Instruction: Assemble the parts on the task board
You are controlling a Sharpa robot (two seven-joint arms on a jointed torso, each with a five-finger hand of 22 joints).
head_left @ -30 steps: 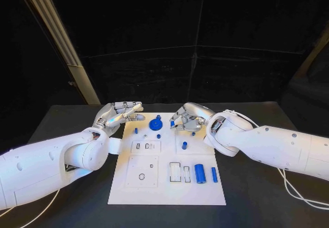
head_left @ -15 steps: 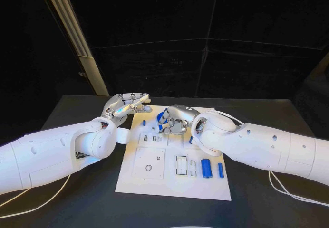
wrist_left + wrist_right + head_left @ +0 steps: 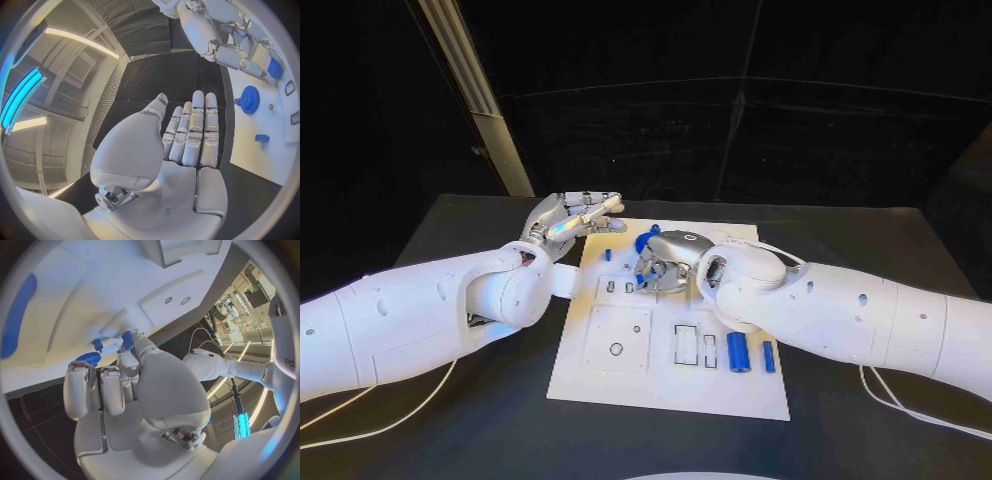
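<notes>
The left hand [image 3: 570,222] is open and flat, holding nothing, just off the board's [image 3: 610,375] far left corner. The right hand [image 3: 669,262] pinches a small blue part [image 3: 128,339] over the board, near the gear [image 3: 249,99]. The part could slip or tip and miss its slot. The board lies on a black counter [image 3: 473,420]. The room behind is dark.

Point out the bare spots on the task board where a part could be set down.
Bare: the task board near edge, below the blue cylinders. Crowded: the far end, where the right robot hand covers the blue gear and the left robot hand hovers at the corner.
</notes>
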